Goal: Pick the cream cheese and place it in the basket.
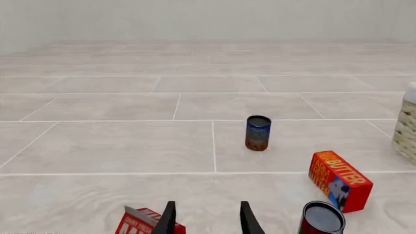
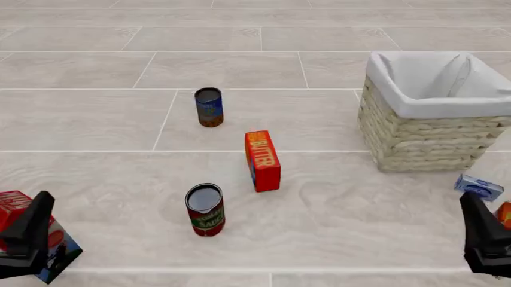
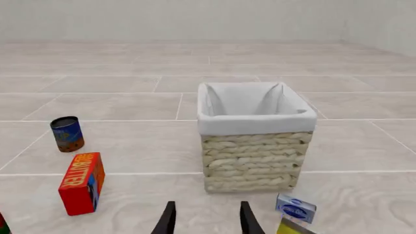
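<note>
"Where's the cream cheese (image 2: 479, 186)?"

"Near right, just past the right pincer (image 3: 206, 219), beside the basket (image 2: 423, 140). Pincer's spread, holding nothing."

"Heavy?"

"Looks light, stiff, small. Pinch its flat sides."

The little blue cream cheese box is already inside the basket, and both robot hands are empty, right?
Not quite. The cream cheese is not inside the basket; it sits on the floor beside it, as the front view shows. The rest holds: the left end effector and right end effector are both open and empty.
</note>
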Action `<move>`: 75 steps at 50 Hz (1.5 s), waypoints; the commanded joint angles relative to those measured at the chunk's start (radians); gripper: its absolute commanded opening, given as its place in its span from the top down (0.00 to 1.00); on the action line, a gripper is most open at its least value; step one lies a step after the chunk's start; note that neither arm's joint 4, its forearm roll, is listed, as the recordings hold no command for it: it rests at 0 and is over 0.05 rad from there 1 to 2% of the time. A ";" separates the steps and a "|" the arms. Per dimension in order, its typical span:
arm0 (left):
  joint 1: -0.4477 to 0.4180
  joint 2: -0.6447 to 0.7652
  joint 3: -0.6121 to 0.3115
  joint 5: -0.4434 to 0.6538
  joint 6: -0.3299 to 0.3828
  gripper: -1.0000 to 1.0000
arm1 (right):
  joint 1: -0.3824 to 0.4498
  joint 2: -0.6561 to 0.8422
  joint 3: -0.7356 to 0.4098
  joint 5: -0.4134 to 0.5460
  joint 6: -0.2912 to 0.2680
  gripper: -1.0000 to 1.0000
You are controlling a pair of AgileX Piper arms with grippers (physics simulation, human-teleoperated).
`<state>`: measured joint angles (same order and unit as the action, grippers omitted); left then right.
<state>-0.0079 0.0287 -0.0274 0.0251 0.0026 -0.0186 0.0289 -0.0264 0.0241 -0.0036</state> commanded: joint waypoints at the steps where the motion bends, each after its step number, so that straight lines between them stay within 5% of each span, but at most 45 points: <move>1: 0.009 -0.024 0.017 -0.020 -0.033 0.00 | 0.006 -0.020 0.025 -0.025 -0.002 0.00; 22: 0.010 -0.021 -0.004 -0.004 -0.057 0.00 | -0.004 -0.027 -0.038 0.017 -0.024 0.00; 29: 0.004 -0.009 0.001 -0.014 -0.058 0.00 | -0.008 -0.027 -0.107 0.076 -0.041 0.00; 35: -0.001 -0.006 -0.002 -0.007 -0.061 0.00 | -0.041 -0.025 -0.230 0.197 0.019 0.00; 43: -0.009 -0.001 0.000 -0.009 -0.060 0.00 | -0.049 0.065 -0.371 0.271 0.027 0.00; 53: -0.019 0.006 -0.007 0.009 -0.074 0.00 | -0.060 0.220 -0.536 0.380 -0.051 0.00; 64: -0.024 0.004 -0.024 0.021 -0.080 0.00 | -0.080 0.331 -0.664 0.558 -0.050 0.00; 65: -0.025 0.005 -0.031 0.028 -0.081 0.00 | -0.102 0.334 -0.670 0.565 -0.093 0.00; 75: -0.042 -0.008 -0.047 0.050 -0.083 0.00 | -0.131 0.418 -0.749 0.701 -0.158 0.00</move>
<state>-0.0366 0.0273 -0.0575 0.0548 -0.0769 -0.1161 0.3589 -0.6872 0.5974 -0.0965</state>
